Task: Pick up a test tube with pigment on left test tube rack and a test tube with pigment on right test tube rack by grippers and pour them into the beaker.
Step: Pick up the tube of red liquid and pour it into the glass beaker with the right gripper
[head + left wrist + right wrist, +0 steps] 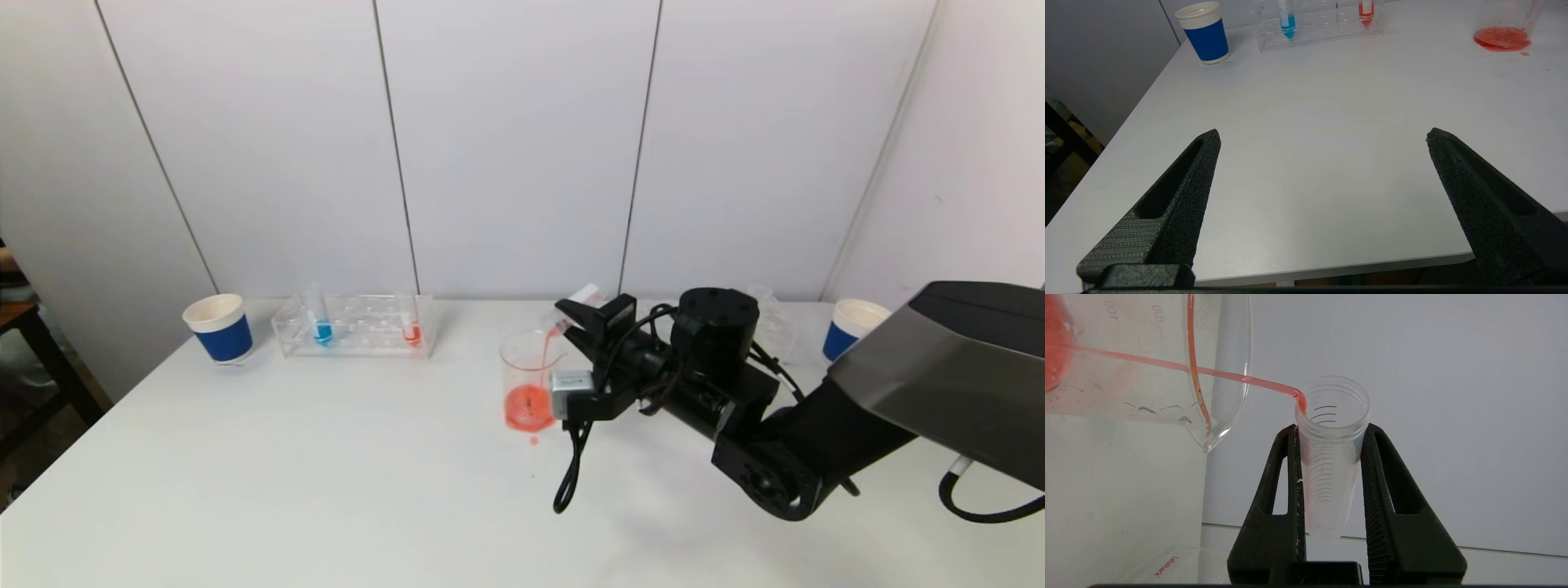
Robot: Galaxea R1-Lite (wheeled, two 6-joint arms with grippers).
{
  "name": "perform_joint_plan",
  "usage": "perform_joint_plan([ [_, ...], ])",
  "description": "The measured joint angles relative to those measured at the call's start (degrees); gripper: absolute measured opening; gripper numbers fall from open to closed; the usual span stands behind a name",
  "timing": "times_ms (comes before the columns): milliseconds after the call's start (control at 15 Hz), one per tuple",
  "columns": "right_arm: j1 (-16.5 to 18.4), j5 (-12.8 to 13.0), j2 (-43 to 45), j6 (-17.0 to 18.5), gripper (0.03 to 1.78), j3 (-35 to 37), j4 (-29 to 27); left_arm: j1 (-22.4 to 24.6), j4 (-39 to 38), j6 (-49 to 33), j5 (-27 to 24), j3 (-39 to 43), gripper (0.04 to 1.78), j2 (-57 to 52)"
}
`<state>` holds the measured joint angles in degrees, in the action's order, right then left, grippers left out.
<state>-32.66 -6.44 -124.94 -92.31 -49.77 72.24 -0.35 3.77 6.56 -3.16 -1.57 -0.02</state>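
Red pigment is being poured from a test tube (1331, 457), clamped in the right hand (1331, 490), into the beaker (529, 380) at mid-surface. The left hand (1323, 171) is held wide, empty, near the surface's near left edge. Next, a tube from the left rack (359, 325) is called for.

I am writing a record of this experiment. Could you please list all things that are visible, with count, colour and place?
beaker: one, clear, red liquid inside, table centre.
held test tube: one, clear, tilted, pouring a red stream into the beaker.
left test tube rack: one, clear, back left.
racked test tubes: two, blue and red, in the left rack.
paper cups: two, blue and white, far left and far right.
red droplet: one, on table beside the beaker.
table: one, white.
right gripper: shut on the held test tube.
left gripper: open, empty, above the table's near edge.
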Motion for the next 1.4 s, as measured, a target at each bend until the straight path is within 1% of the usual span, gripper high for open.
perform_joint_plan([
  [533, 0.1, 0.7, -0.1, -3.8, 0.47, -0.5, -0.4, 0.0, 0.0, 0.0, 0.0, 0.0, 1.76, 0.0],
  [733, 0.1, 0.7, 0.0, -5.9, 0.47, -1.5, -1.7, 0.0, 0.0, 0.0, 0.0, 0.0, 1.76, 0.0],
  [933, -0.1, 1.6, 0.2, -8.2, 0.47, -1.9, -2.0, 0.0, 0.0, 0.0, 0.0, 0.0, 1.76, 0.0],
  [1067, -0.1, 1.6, 0.4, -10.1, 0.47, -2.6, -3.1, 0.0, 0.0, 0.0, 0.0, 0.0, 1.76, 0.0],
  [1400, -0.1, 2.3, 0.8, -13.6, 0.47, -3.1, -3.3, 0.0, 0.0, 0.0, 0.0, 0.0, 1.76, 0.0],
])
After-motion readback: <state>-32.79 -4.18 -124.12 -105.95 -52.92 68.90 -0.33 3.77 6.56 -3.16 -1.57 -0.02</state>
